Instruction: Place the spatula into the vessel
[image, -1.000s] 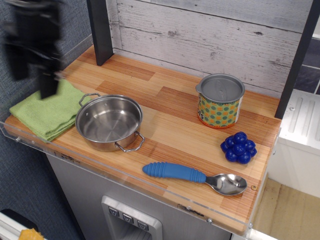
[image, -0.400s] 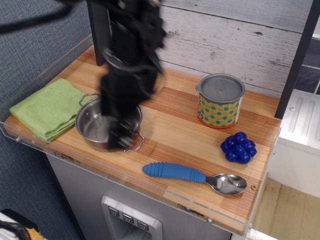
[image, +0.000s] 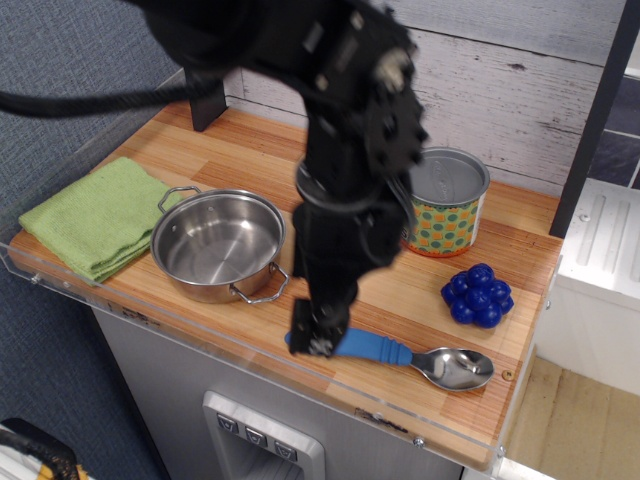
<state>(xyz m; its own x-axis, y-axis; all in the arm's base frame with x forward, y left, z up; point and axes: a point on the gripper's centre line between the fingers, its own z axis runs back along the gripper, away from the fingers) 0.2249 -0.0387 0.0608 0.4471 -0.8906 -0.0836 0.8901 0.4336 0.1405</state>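
Note:
The spatula (image: 375, 349) lies flat near the counter's front edge, with its blue ribbed handle to the left and its shiny metal bowl to the right. The vessel (image: 212, 291), a shallow steel pot with two wire loop handles, stands empty to the left of it. My gripper (image: 318, 334) is motion-blurred and points down over the left end of the blue handle, hiding that end. The blur hides how its jaws stand and whether it touches the handle.
An orange-green dotted tin can (image: 442, 204) with a grey lid stands at the back right. A blue bumpy ball-like cluster (image: 478, 295) sits at the right. A folded green cloth (image: 95, 218) lies at the left. A clear rail runs along the counter's front edge.
My arm has swept from the far left, across the pot, to the right and down over the spatula's handle end. The spatula, the pot and the other things have not moved.

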